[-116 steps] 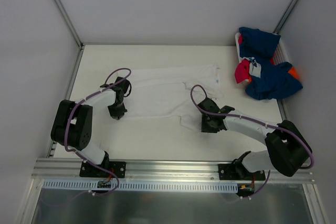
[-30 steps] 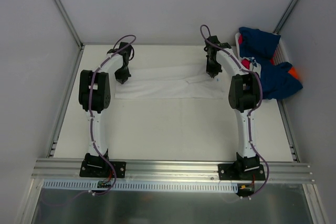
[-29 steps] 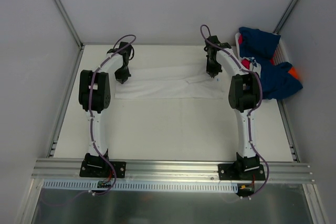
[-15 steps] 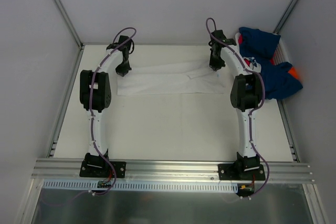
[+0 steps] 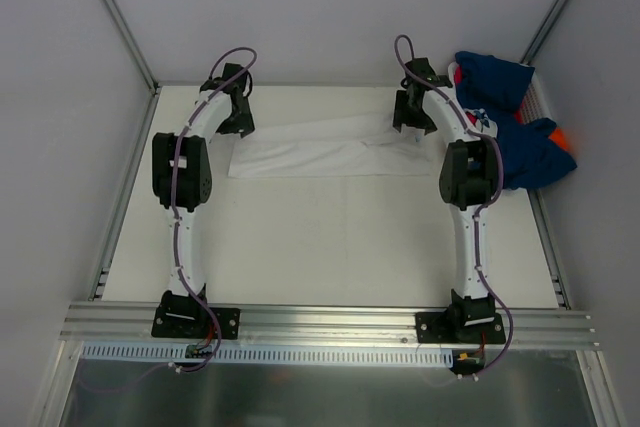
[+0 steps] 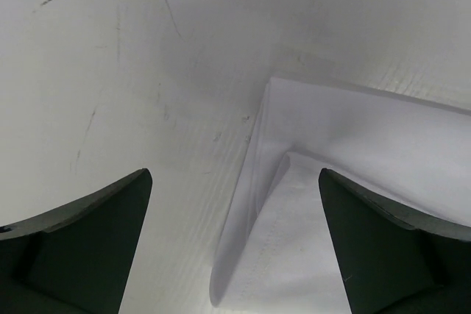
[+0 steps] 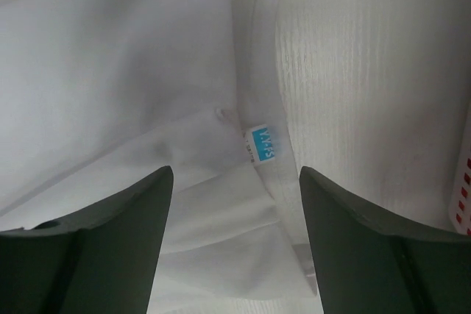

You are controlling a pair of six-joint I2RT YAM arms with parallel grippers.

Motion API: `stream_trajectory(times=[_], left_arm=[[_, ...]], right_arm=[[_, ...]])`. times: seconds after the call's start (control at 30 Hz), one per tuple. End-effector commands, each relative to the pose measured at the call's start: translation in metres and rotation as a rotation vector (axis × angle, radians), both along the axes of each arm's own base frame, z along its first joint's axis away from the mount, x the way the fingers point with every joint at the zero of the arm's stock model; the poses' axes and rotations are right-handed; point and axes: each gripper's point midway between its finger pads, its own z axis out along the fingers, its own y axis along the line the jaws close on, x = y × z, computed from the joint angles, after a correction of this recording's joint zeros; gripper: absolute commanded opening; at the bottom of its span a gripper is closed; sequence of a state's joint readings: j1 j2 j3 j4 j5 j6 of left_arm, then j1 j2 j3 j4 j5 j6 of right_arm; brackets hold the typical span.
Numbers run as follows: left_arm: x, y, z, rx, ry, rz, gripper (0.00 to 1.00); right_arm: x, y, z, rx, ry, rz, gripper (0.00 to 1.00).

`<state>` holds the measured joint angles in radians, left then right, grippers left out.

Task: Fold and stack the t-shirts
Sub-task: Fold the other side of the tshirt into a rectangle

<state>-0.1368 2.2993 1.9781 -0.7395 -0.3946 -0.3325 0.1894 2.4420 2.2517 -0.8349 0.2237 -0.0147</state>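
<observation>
The white t-shirt (image 5: 320, 152) lies folded into a long strip across the far part of the table. My left gripper (image 5: 240, 122) hovers open over its far-left corner; in the left wrist view that corner (image 6: 353, 182) lies flat between the spread fingers of the gripper (image 6: 234, 176), untouched. My right gripper (image 5: 410, 119) hangs open over the far-right end. The right wrist view shows the neck area with its blue label (image 7: 263, 143) below the parted gripper (image 7: 235, 170), nothing held. Navy t-shirts (image 5: 495, 82) with a bit of orange (image 5: 563, 137) are heaped at the right.
The heap of shirts rests in and over a white basket (image 5: 541, 99) in the far-right corner. Metal frame posts and white walls close in the table at the back and sides. Both arms are stretched far out along the table's sides.
Both grippers went from shut on the white shirt's far edge to open and let it go. They pulled back a little toward the far wall, and the folded strip settled flat.
</observation>
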Motion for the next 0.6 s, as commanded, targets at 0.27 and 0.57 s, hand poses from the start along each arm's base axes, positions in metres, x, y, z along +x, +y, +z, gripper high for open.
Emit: stream_trajectory(times=[0.27, 0.57], left_arm=[[-0.054, -0.027, 0.201, -0.068, -0.406, -0.012, 0.99], [-0.132, -0.116, 0.189, -0.254, -0.508, -0.257, 0.99]], right_arm=[[-0.043, 0.019, 0.218, 0.153, -0.392, 0.124, 0.79], [-0.179, 0.097, 0.189, 0.166, -0.345, 0.317, 0.85]])
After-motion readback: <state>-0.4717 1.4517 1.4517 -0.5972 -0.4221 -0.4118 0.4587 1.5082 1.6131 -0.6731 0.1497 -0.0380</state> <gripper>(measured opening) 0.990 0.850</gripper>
